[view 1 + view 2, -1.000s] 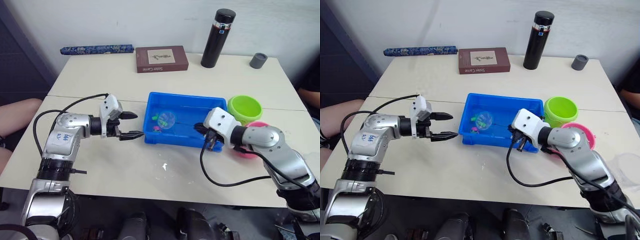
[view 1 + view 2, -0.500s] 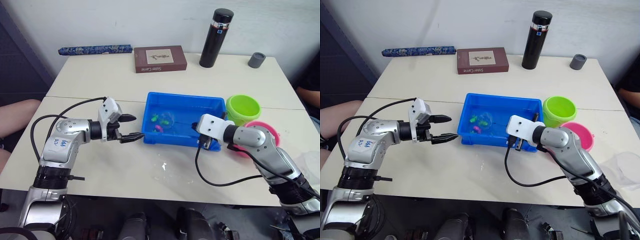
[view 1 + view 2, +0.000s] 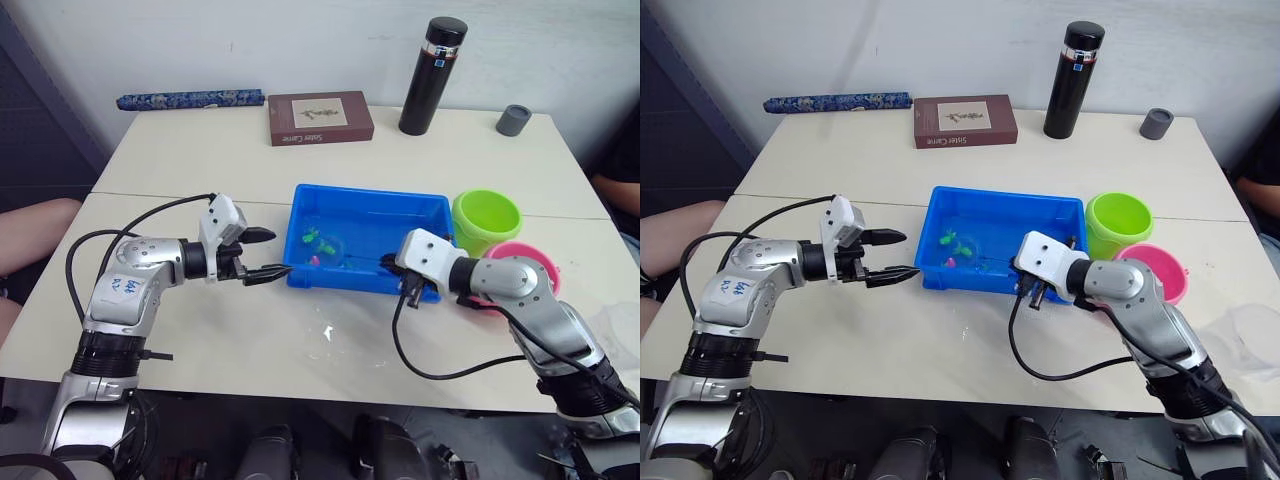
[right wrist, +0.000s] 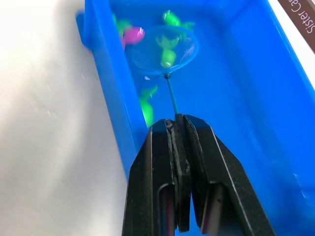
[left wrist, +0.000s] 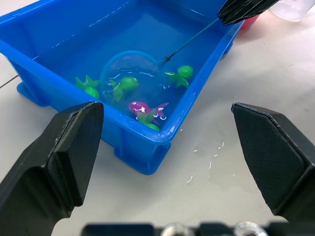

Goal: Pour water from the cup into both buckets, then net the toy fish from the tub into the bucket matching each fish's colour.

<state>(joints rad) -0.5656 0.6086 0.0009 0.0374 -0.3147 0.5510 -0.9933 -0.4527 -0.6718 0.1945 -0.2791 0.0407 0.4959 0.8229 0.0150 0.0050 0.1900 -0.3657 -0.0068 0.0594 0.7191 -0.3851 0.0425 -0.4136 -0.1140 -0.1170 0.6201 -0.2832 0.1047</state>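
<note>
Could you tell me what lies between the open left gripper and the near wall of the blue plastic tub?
In the left eye view, only bare pale tabletop lies between the left gripper and the shallow bright blue plastic tub; the left wrist view shows the same bare stretch.

The table (image 3: 200, 150) has a pale top with a seam running across it. At its far edge lie a patterned blue roll (image 3: 190, 99), a brown book (image 3: 320, 117), a black flask (image 3: 434, 75) and a small grey cup (image 3: 514, 120). Nearer stand the blue tub (image 3: 365, 202), the green bucket (image 3: 486, 220) and, just beside it, the pink bucket (image 3: 532, 262).

Two buckets (image 3: 1120, 222) (green, pink); one tub (image 3: 1040, 212); one net (image 5: 132, 69); four green fish (image 5: 179, 74), one pink fish (image 5: 142, 108).
</note>
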